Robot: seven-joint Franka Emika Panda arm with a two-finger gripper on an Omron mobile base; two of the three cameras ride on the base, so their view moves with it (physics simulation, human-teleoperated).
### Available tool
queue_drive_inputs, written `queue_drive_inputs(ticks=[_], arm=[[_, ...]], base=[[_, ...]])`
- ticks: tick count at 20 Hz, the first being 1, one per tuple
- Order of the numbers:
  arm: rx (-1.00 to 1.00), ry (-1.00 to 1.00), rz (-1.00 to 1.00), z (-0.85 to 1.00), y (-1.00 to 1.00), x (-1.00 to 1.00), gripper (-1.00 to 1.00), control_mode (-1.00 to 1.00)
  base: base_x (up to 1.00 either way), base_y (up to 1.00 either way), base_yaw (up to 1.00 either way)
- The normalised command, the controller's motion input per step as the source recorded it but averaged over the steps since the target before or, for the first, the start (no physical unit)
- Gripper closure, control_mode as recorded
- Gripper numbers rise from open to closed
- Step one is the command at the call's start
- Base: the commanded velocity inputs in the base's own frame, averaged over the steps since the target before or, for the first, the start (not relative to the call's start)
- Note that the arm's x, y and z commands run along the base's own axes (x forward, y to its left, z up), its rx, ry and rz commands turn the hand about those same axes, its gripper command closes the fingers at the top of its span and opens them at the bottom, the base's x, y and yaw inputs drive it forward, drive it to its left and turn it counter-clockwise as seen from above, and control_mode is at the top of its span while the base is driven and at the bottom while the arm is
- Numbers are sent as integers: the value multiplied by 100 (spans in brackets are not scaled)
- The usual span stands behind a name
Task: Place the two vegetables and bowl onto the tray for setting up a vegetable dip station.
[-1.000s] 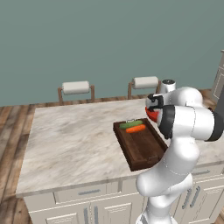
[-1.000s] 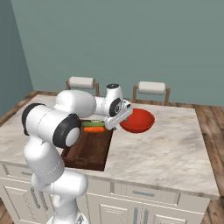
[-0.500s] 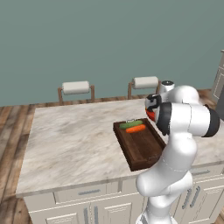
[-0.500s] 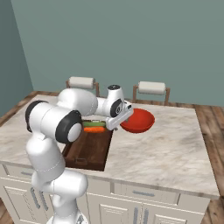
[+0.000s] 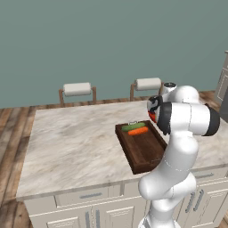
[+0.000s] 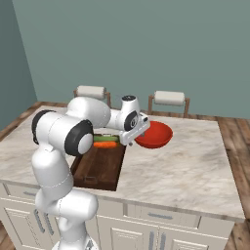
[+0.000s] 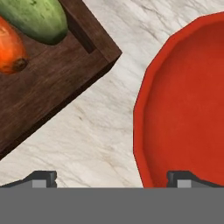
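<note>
The red-orange bowl (image 6: 155,135) (image 7: 188,109) sits on the marble counter just right of the dark wooden tray (image 6: 97,168) (image 5: 144,151) (image 7: 48,83). On the tray's far end lie the green cucumber (image 6: 105,138) (image 5: 132,127) (image 7: 39,17) and the orange carrot (image 6: 104,145) (image 5: 138,131) (image 7: 8,48), side by side. My gripper (image 6: 137,136) (image 7: 113,178) is open and hangs over the bowl's rim on the tray side. One fingertip (image 7: 183,177) is above the bowl's inside, the other above the counter. In the left base view my arm hides most of the bowl.
The marble island counter (image 5: 75,147) stretches wide to the left of the tray. Two stools (image 5: 77,89) (image 5: 148,83) stand behind its far edge. A strip of bare counter (image 7: 105,109) separates the tray's corner from the bowl.
The hand has edged slightly toward the bowl's rim and a little lower. The bowl, tray and vegetables have stayed put, and the jaws have stayed open.
</note>
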Motion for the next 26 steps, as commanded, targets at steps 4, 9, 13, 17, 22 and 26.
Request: queue_drive_inputs(ticks=[4, 9, 13, 17, 22, 26], arm=[[0, 0, 0, -18, -2, 6, -100, -100], [0, 0, 0, -21, -1, 10, -100, -100], [0, 0, 0, -12, -2, 10, -100, -100], [0, 0, 0, -6, -2, 13, -100, -100], [0, 0, 0, -1, -3, 17, -100, -100], [0, 0, 0, 0, -2, 20, -100, -100]], base=[[0, 0, 0], [0, 0, 0], [0, 0, 0], [0, 0, 0], [0, 0, 0], [0, 0, 0]])
